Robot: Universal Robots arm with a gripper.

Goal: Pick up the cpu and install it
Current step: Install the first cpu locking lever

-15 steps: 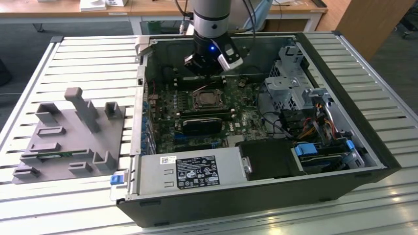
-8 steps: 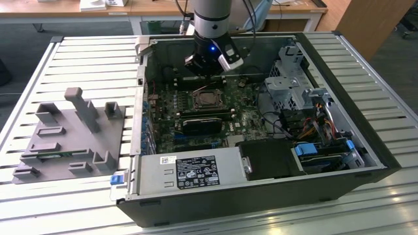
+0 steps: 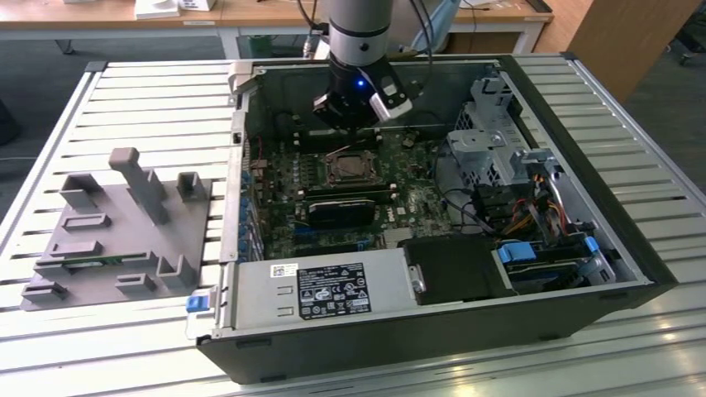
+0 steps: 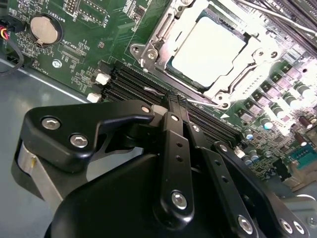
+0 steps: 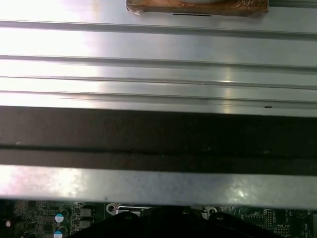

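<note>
Exterior view: open PC case [image 3: 617, 273] lying on a slatted table [image 3: 132, 107], board [image 3: 364, 203] facing up. Arm [image 3: 359, 33] reaching down into the case at its far side, gripper [image 3: 355, 124] low over the board, just beyond the socket [image 3: 347, 168]. Cpu [image 3: 350, 168] seated flat in that socket, apart from the gripper. Black block [image 3: 347, 208] just nearer than the socket. Grey power supply [image 3: 320, 289] with a white label along the near edge of the case. Drive cage [image 3: 491, 124] and a bundle of cables [image 3: 530, 203] at the exterior view's right. Grey fixture [image 3: 121, 227] with upright posts on the table at the exterior view's left, well apart from the case.

Second wrist view: black gripper [image 4: 174, 101] in the foreground, its fingers [image 4: 171, 111] pressed together with no gap and nothing between them. Tips over the dark memory slots [image 4: 138, 87], beside the socket frame [image 4: 148, 52]. Cpu [image 4: 208, 52] lying square in the frame, silver top bright with glare, untouched. Coin cell [image 4: 45, 29] on the green board, well apart from the socket.

First wrist view: ribbed table slats [image 5: 158, 64], the dark case wall [image 5: 158, 139] beneath, then a strip of green board [image 5: 49, 218]. Brown object [image 5: 198, 7] beyond the slats, too cut off to tell.
</note>
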